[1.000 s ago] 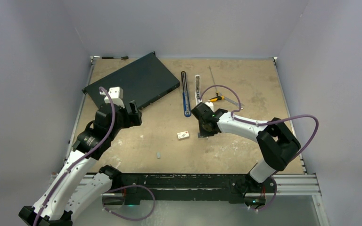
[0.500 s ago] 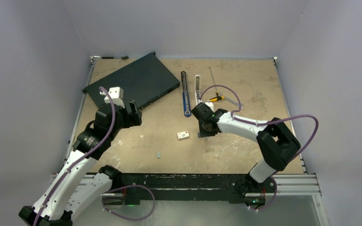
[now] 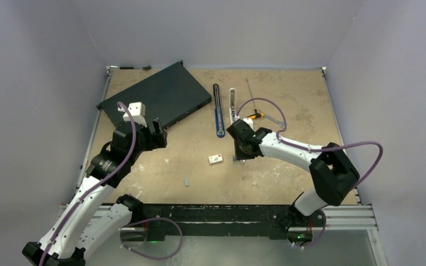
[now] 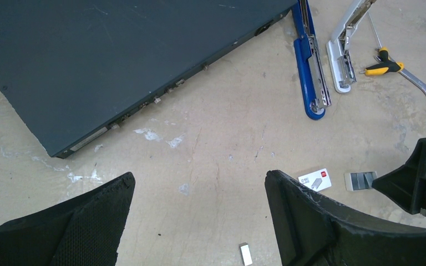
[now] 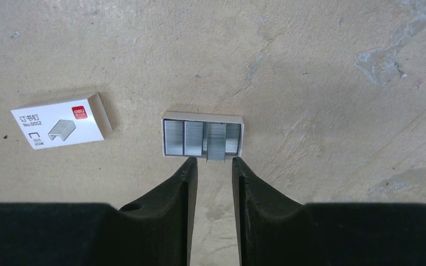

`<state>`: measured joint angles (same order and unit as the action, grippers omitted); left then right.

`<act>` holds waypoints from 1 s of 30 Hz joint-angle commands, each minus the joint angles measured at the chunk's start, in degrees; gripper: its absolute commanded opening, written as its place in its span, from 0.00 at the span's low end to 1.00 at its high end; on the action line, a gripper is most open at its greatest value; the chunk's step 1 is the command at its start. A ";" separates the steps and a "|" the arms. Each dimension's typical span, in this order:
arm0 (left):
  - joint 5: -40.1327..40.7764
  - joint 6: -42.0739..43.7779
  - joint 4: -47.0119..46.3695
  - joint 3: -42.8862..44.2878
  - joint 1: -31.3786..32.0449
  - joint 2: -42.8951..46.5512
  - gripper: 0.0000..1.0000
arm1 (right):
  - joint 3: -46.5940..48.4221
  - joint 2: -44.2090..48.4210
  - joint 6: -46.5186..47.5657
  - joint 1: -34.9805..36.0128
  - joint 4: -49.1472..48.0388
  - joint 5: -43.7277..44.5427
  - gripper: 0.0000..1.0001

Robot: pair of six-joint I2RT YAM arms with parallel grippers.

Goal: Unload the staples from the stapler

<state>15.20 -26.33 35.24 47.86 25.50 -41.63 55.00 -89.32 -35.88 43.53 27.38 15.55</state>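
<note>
A blue stapler (image 3: 217,113) (image 4: 310,83) lies opened flat at the table's middle back, with a white stapler (image 3: 232,104) (image 4: 341,58) beside it. Silver staples (image 5: 202,137) lie in rows in a small open tray (image 4: 360,180). One strip (image 5: 216,146) sticks out over the tray's near rim. My right gripper (image 5: 212,162) (image 3: 239,156) hovers just short of that strip, jaws a narrow gap apart, open and holding nothing. Another loose staple strip (image 4: 246,254) (image 3: 187,182) lies nearer the front. My left gripper (image 4: 199,183) (image 3: 156,133) hangs wide open over bare table.
A small white box with a red label (image 5: 61,121) (image 3: 216,159) lies left of the tray. A large dark flat case (image 3: 155,100) fills the back left. A yellow-handled screwdriver (image 4: 385,67) and a wrench (image 4: 421,86) lie right of the staplers.
The right arm's elbow has swung a little to the right while its wrist stays over the tray. The left arm has not moved.
</note>
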 commanded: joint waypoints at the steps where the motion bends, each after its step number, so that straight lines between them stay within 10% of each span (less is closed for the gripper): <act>1: -0.44 1.01 -1.67 -0.43 -0.45 0.22 0.86 | 1.21 3.04 -0.48 -0.11 2.39 1.41 0.31; 12: -0.46 1.01 -1.68 -0.42 -0.45 0.13 0.86 | -0.15 2.28 -0.37 -0.11 2.90 -0.07 0.06; 30: -0.52 1.01 -1.71 -0.46 -0.45 0.19 0.86 | -0.12 -1.29 0.01 -0.11 1.55 -0.74 0.07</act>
<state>15.18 -26.33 35.24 47.86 25.50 -41.63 54.94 -90.15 -35.99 43.53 28.71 15.27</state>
